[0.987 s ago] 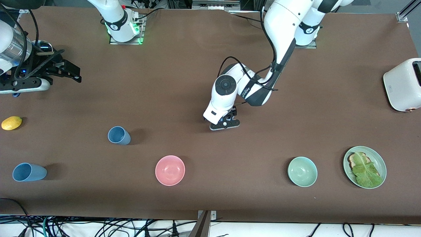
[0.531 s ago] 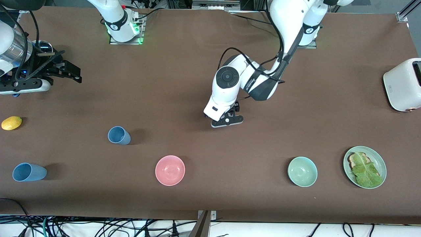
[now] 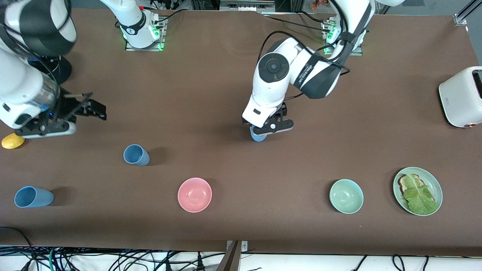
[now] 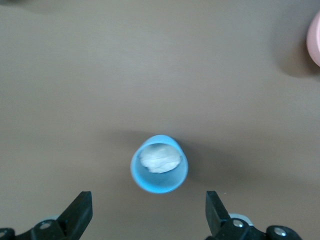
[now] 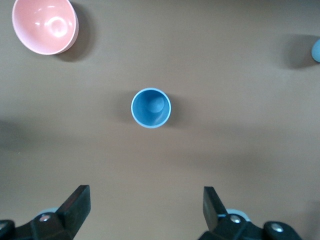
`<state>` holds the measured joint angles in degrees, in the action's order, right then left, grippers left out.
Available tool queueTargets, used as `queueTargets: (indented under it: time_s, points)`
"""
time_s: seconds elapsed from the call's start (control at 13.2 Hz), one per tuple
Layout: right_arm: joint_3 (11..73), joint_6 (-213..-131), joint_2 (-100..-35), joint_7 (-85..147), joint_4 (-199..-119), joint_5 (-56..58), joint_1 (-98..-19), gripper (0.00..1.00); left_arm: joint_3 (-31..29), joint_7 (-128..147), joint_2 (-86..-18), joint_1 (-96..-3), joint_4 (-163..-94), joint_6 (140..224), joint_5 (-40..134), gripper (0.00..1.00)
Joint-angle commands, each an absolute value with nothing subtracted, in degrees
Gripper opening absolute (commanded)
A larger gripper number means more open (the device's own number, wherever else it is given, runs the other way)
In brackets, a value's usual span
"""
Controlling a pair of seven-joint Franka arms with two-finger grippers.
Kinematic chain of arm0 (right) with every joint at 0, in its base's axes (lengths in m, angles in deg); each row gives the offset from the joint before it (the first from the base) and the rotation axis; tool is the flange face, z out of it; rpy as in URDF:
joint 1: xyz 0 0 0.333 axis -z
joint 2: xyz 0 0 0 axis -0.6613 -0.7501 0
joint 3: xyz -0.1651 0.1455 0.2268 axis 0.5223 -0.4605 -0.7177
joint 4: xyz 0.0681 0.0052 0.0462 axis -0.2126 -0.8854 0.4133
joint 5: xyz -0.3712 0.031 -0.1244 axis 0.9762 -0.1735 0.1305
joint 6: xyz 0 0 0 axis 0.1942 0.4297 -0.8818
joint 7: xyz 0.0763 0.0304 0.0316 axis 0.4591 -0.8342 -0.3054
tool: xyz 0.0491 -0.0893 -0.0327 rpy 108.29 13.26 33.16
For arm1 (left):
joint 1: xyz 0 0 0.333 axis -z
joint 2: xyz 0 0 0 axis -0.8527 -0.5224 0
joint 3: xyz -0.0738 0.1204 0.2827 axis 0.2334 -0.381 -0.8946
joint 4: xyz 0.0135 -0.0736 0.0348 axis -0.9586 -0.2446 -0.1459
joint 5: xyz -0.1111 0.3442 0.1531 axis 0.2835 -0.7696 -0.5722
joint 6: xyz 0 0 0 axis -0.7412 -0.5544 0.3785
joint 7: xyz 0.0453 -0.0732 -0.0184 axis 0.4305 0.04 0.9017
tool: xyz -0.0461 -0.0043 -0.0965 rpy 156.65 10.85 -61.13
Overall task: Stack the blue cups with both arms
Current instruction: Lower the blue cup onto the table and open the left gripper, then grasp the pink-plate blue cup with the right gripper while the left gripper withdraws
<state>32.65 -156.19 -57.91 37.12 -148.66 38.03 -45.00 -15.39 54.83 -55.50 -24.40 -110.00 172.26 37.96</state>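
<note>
A blue cup point(image 3: 258, 136) stands mid-table, its mouth up in the left wrist view point(image 4: 159, 170) with a pale patch inside. My left gripper point(image 3: 272, 128) hangs over it, open and empty point(image 4: 148, 215), and half hides it in the front view. A second blue cup point(image 3: 136, 155) stands nearer the right arm's end and shows upright in the right wrist view point(image 5: 151, 107). My right gripper point(image 3: 45, 130) is open and empty point(image 5: 145, 212) in the air, off to that cup's side. A third blue cup point(image 3: 33, 197) is at the right arm's end, nearer the front camera point(image 5: 316, 50).
A pink bowl point(image 3: 194, 194) and a mint bowl point(image 3: 346, 196) sit near the front camera. A green plate point(image 3: 437, 184) with toast and lettuce and a white toaster point(image 3: 461, 96) are at the left arm's end. A lemon point(image 3: 11, 142) lies under the right gripper.
My left gripper has risen and drawn back toward its base, uncovering the blue cup under it. My right arm has swung in over the table toward the second cup, now over the lemon.
</note>
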Motion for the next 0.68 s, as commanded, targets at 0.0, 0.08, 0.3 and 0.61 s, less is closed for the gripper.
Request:
queueTargets:
  time_s: [0.0, 0.08, 0.3, 0.61]
  points:
    - [32.72, -156.00, -66.60, 35.14, -139.30, 38.87, -45.27, 1.00, -15.11, 51.28, -51.07, -27.12, -110.87, 167.37, 38.17, 1.00]
    - [32.72, -156.01, -69.77, 34.88, -136.22, 38.87, -45.27, 1.00, -14.67, 48.74, -50.19, -28.35, -110.87, 165.79, 38.17, 1.00]
    - [32.72, -157.92, -73.66, 34.70, -134.43, 39.04, -45.27, 1.00, -14.49, 41.61, -47.99, -32.74, -110.87, 162.97, 39.05, 1.00]
    - [32.98, -165.04, -75.60, 32.85, -137.32, 41.15, -45.27, 1.00, -14.41, 34.86, -46.58, -36.52, -110.87, 161.20, 39.05, 1.00]
